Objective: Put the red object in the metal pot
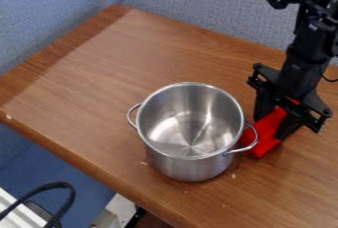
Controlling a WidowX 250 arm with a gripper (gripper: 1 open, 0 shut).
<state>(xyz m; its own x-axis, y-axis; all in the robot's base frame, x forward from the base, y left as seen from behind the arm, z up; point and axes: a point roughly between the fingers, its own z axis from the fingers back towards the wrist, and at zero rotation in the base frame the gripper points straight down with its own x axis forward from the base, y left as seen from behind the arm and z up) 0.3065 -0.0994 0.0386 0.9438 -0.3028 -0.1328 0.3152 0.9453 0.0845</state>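
Red object (270, 135) on wooden table (106, 59), pinched by pincer (278, 115); blue wall (53, 5) behind.

The red object (270, 137) is glowing bright red beside the shiny silver metal pot (193, 130) (brown wood-grain desk (93, 64) underneath).

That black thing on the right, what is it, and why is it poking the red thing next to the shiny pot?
The black thing is a robot arm. The one camera looks down at a wooden table from above and to the side. At the arm's bottom end is its gripper, pointing straight down, its jaws shut on the red object, a block that still rests on the table. Just left of it stands the metal pot, which looks empty inside. The arm's job is to put the block into that pot; it has not lifted it yet.
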